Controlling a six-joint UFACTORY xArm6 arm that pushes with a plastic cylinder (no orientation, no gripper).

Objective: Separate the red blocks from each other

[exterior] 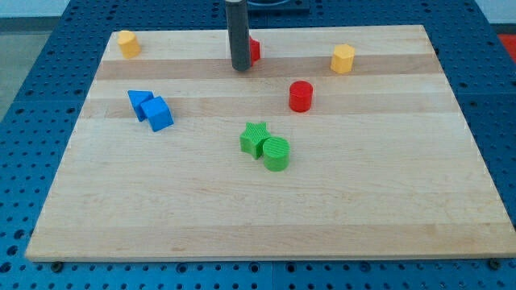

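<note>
Dark rod coming down from the view's top, ending in my tip (240, 69) on the tabletop (363, 201), close to the top edge and a little left of centre. Only the plain rod in sight, so no pincer state to tell: neither wide, narrow nor holding anything.

Red block (255, 51) just right of the rod and slightly above my tip in the view, half hidden behind the rod. Shape not to be made out. Touching the rod or merely beside it: cannot tell. Red cylinder (301, 96) upright, lower and to the right of my tip, apart from it. Also apart from the red block, with bare wood between the two.

Yellow block (127, 43) in the top left corner, well apart from my tip. Yellow hexagonal block (343, 59) near the top edge on the right, up and to the right of the red cylinder.

Blue triangular block (139, 101) and blue cube (160, 113) together on the left side, touching or nearly so, the cube lower and to the right.

Green star (255, 138) and green cylinder (276, 153) near the centre, pressed against each other, the cylinder lower right, both below the red cylinder and well below my tip.

Blue perforated base (16, 161) around the tabletop on all sides.
</note>
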